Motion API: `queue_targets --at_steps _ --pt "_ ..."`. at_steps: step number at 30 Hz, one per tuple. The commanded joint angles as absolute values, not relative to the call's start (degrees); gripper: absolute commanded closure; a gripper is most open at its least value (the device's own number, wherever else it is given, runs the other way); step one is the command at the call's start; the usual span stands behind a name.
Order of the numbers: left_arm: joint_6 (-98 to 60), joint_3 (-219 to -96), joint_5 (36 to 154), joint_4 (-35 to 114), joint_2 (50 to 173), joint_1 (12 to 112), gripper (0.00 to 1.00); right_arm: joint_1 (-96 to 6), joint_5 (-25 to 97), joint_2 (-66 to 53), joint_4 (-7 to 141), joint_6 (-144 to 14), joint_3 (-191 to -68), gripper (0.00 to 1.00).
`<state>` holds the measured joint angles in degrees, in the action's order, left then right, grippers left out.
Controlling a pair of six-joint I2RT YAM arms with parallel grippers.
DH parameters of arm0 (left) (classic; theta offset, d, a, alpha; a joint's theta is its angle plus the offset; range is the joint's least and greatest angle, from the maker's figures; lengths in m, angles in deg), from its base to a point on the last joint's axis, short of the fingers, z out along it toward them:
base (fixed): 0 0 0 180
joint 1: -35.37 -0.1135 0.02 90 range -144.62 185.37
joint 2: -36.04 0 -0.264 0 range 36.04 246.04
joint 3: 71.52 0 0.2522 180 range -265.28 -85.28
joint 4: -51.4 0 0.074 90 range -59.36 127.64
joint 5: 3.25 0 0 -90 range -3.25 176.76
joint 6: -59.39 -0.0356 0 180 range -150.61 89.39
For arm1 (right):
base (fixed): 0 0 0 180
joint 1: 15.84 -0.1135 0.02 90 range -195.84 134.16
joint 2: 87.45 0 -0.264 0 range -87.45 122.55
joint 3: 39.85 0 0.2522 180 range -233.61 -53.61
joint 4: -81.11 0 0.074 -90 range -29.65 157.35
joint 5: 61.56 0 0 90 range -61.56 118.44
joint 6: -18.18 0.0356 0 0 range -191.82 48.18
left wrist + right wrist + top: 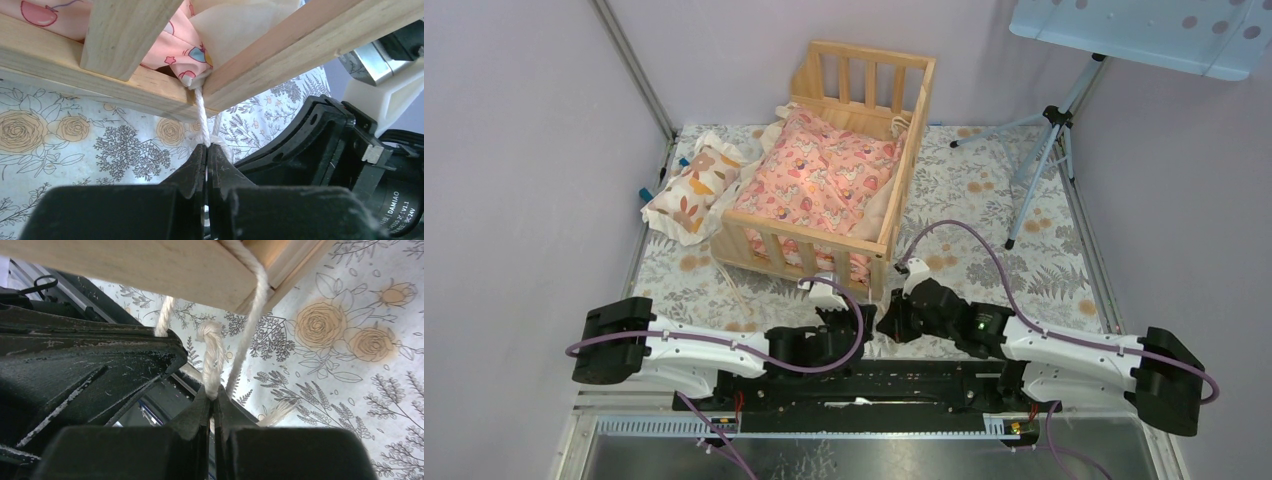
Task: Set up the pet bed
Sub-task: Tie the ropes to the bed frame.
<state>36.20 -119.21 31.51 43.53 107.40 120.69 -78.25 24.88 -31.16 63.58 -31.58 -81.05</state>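
your pet bed (809, 228) sits on the floral cloth (984, 190) — left gripper (206, 150) pinched shut on a white cord (200, 116) at its near corner, right gripper (214, 396) nipping a knotted strand (212, 352), possibly the same cord.

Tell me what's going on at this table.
Two robot arms are working at the near corner of the wooden pet bed. The left arm has its jaws shut on a white cord that runs up to the frame's corner. The right arm has its jaws shut on a knotted cord hanging below the rail. The pink cushion lies in the bed, and a small pillow sits beside it.
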Motion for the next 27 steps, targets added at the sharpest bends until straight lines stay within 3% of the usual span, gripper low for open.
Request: queue_targets --at_steps 1,27 --pt "34.5 -119.4 25.9 49.6 104.1 120.3 1.0 -78.4 31.7 -26.2 53.5 -33.9 -80.4 1.0" --pt "30.9 -119.5 29.3 53.8 107.2 120.3 0.99 -75.8 31.1 -22.1 65.0 -27.0 -76.3 1.0"
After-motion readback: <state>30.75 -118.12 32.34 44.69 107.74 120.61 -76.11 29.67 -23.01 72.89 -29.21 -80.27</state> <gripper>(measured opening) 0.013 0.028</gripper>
